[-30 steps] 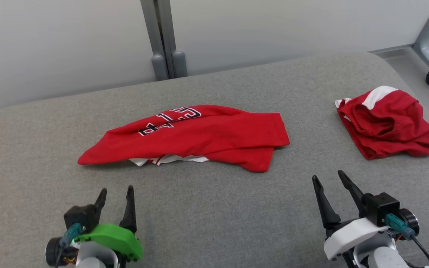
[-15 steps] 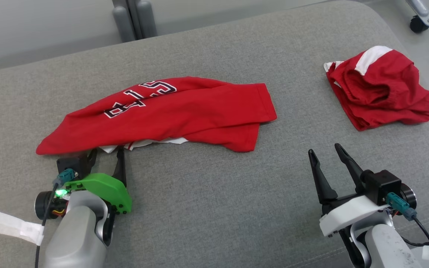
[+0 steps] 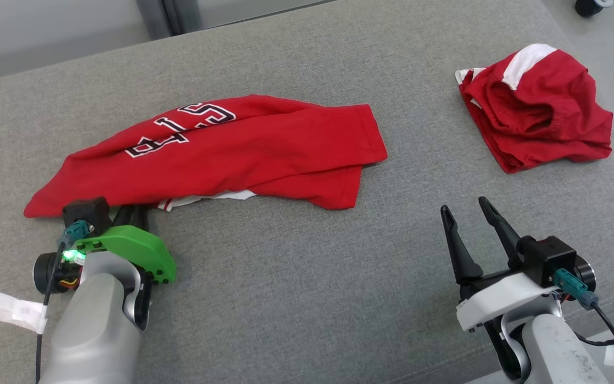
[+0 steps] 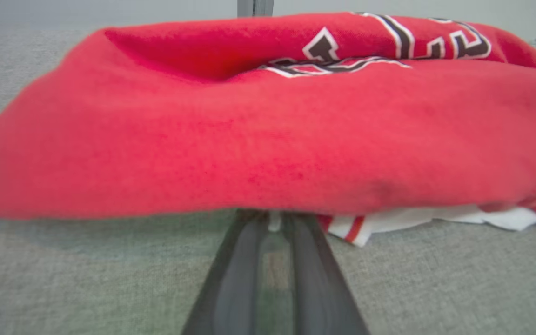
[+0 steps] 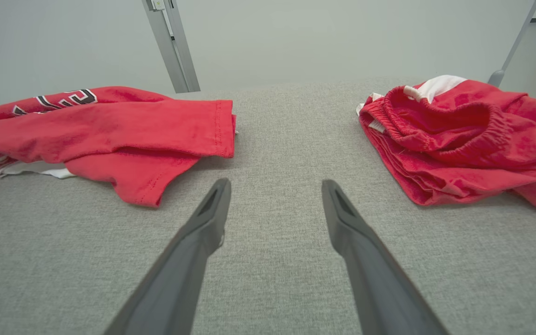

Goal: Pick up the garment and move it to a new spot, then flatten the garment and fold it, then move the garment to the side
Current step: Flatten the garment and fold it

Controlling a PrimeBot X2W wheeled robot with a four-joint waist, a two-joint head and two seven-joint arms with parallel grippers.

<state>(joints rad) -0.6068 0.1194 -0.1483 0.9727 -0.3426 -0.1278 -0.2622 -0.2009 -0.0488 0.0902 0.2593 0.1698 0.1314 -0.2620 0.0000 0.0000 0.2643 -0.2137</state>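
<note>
Red jersey garment (image 3: 243, 144): soft, light, floppy, will drape. Left hand (image 3: 132, 212) pinched together on hem just ahead; right hand (image 3: 462, 205) apart, idle.

Bare cushion (image 3: 296, 277) (grey) between jersey (image 3: 243, 154) and shorts (image 3: 536, 112).

The left gripper (image 3: 134, 210) is no longer back at the near edge of the grey cushion (image 3: 307, 298); it now sits at the near-left hem of the red jersey (image 3: 243, 149). Its fingers (image 4: 244, 260), spread a second ago, now pinch together on that hem, tips hidden under cloth. The head camera now tilts lower.
</note>
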